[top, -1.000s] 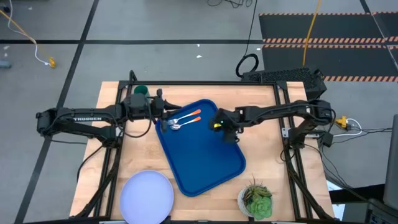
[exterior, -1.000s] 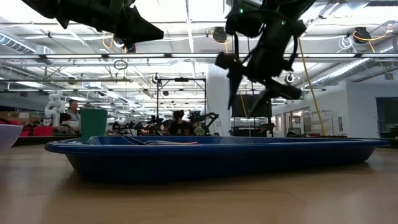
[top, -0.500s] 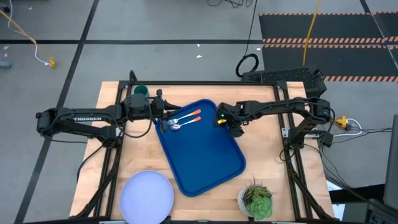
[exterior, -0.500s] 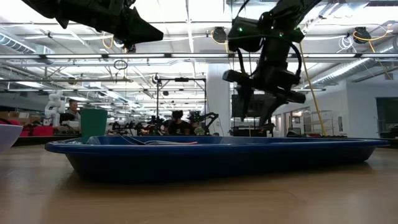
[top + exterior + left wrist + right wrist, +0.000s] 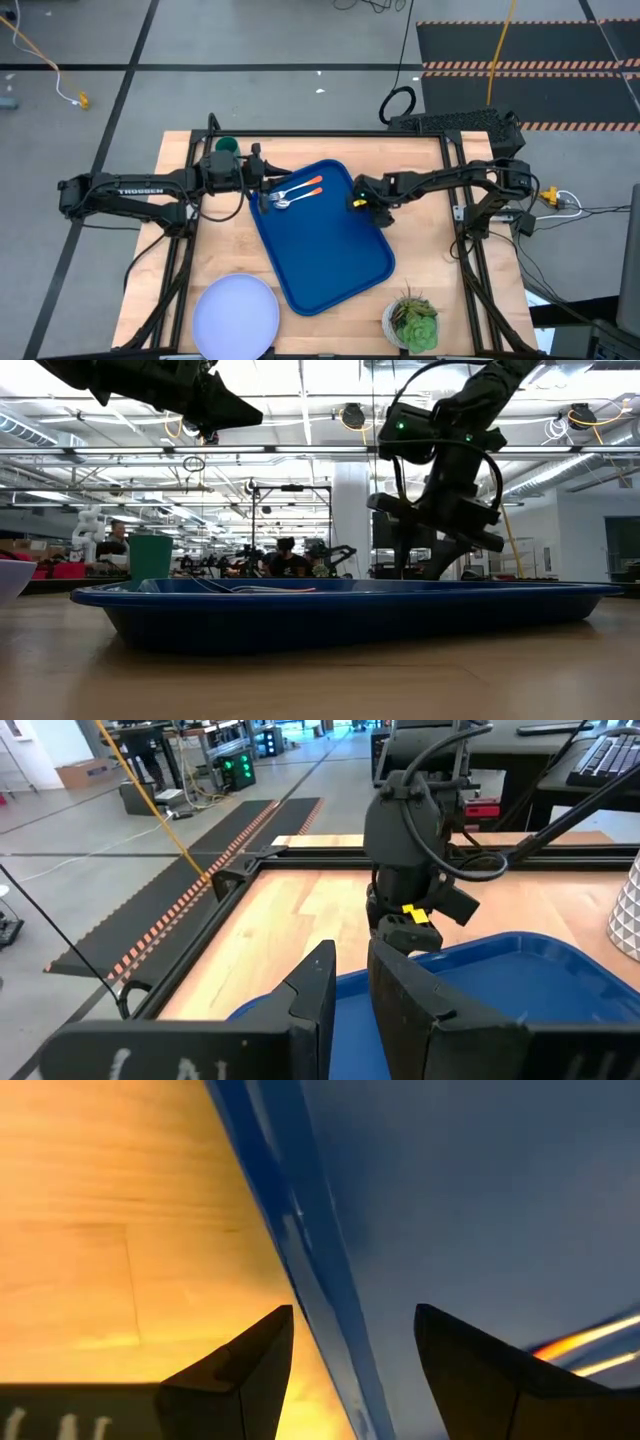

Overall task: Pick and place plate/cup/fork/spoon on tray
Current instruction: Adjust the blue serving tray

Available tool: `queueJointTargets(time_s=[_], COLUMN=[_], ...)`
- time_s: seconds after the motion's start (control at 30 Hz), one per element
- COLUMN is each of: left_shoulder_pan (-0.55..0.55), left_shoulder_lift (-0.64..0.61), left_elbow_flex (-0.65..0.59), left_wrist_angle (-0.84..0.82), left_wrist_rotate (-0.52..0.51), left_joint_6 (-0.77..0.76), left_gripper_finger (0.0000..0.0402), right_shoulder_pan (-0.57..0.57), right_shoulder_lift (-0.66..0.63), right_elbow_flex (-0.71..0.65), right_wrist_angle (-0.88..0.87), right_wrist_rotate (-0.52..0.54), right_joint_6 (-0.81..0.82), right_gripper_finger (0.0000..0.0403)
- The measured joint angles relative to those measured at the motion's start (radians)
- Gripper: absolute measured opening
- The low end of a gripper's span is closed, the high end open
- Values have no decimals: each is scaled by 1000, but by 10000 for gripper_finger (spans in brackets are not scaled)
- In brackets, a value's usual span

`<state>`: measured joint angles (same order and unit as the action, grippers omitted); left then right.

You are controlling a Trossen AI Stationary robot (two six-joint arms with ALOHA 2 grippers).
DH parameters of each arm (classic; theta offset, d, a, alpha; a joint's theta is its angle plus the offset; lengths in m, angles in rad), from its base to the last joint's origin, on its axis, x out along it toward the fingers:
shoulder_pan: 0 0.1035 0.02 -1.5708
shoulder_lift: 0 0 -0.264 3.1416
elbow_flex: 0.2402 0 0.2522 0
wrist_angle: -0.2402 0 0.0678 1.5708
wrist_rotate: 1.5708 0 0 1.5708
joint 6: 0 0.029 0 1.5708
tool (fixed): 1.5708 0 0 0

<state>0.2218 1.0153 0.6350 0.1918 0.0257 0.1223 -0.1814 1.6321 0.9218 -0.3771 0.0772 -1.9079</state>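
I see grey concrete floor (image 5: 250,40), black mat with orange hazard stripes (image 5: 520,65) behind the wooden table (image 5: 225,250). Lab hall beyond: ceiling strip lights (image 5: 300,400), white column (image 5: 350,520).

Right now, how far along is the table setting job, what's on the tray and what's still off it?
Done: the fork and spoon lie on the tray.

In hand: nothing is gripped. The right gripper is open, its fingers straddling the tray's rim. The left gripper hovers empty by the cutlery.

Left: the cup and the plate sit on the table.
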Motion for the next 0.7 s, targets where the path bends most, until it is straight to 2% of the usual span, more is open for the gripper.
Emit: queueJointTargets(time_s=[0.7], left_shoulder_pan=[0], left_shoulder_lift=[0], left_elbow_flex=[0], left_wrist_angle=[3], left_wrist_rotate=[0], left_joint_6=[-2], left_gripper_finger=[67], right_shoulder_pan=[60], right_shoulder_lift=[0], right_elbow_flex=[-4], right_wrist_angle=[7], right_wrist_rotate=[-41], right_joint_6=[248], right_gripper_finger=[201])
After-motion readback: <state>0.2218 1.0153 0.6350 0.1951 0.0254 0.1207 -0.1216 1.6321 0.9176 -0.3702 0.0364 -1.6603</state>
